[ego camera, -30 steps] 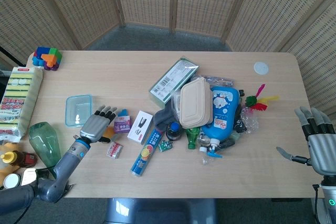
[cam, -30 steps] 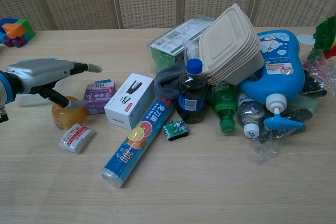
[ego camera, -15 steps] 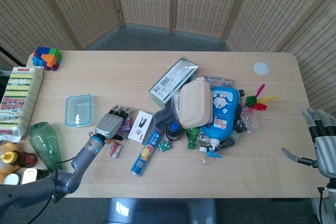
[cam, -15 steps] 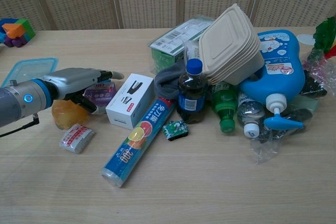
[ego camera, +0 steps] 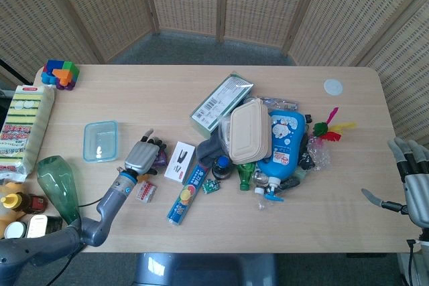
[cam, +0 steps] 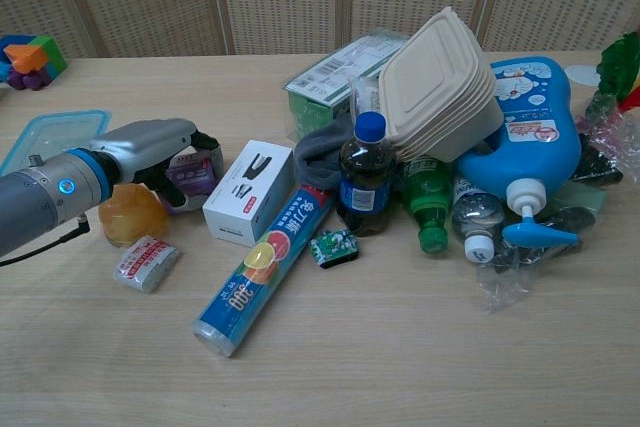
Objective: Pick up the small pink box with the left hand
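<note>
The small pink box [cam: 191,175] lies on the table left of a white stapler box [cam: 248,205]; only its purple-pink edge [ego camera: 159,159] shows beside the hand in the head view. My left hand [cam: 160,150] sits on top of it, with fingers [cam: 207,143] curled down over its far end and the thumb low at its near side. The box rests on the wood. My right hand [ego camera: 412,189] hangs open off the table's right edge, holding nothing.
A round orange-brown item and a small red-white packet [cam: 145,262] lie just under the left forearm. A blue wrap roll [cam: 265,267], a cola bottle [cam: 365,177] and a heap of containers fill the middle. A clear blue tub [ego camera: 100,140] stands left.
My left hand slid right over the pink box, and its flat fingers curled down around it. The right hand shifted slightly toward the right.
</note>
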`<state>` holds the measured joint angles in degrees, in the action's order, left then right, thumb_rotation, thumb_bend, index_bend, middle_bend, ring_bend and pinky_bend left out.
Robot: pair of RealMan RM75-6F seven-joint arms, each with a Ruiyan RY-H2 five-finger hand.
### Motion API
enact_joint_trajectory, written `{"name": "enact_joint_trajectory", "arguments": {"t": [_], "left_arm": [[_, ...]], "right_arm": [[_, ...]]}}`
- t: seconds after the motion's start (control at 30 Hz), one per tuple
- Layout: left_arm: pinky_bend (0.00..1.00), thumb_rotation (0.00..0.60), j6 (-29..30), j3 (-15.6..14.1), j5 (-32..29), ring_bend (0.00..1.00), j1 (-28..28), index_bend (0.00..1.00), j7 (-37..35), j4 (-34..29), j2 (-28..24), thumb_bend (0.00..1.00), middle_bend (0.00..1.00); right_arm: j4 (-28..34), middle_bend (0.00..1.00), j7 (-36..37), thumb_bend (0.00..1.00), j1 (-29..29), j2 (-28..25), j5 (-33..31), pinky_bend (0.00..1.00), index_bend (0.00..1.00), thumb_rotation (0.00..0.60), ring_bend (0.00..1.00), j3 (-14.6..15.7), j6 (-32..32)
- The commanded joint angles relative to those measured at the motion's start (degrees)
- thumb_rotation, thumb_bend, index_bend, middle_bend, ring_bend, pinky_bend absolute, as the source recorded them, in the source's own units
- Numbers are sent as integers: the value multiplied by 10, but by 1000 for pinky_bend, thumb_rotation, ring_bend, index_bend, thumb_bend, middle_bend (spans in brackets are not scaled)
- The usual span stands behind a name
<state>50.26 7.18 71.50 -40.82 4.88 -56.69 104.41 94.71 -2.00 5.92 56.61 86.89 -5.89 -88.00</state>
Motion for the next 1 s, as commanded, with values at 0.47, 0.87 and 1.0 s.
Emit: {"name": "enact_joint_trajectory", "arguments": {"t": [0.47,0.87,1.0], "left_arm": [[139,600,2,54,-27,509,3,449,-46,-96,-71,407,469],[138,600,7,123,-93,508,-12,438,31,-319,-249,407,464],[135,600,11,141,-114,505,-17,438,42,-368,-297,407,463]], "right_arm": [[4,32,-1,166,3,2,2,0,0,268,0,-1,6],[4,33,0,167,6,7,8,0,0,268,0,-1,8],[3,34,1,164,7,9,9,0,0,266,0,-2,9]]}}
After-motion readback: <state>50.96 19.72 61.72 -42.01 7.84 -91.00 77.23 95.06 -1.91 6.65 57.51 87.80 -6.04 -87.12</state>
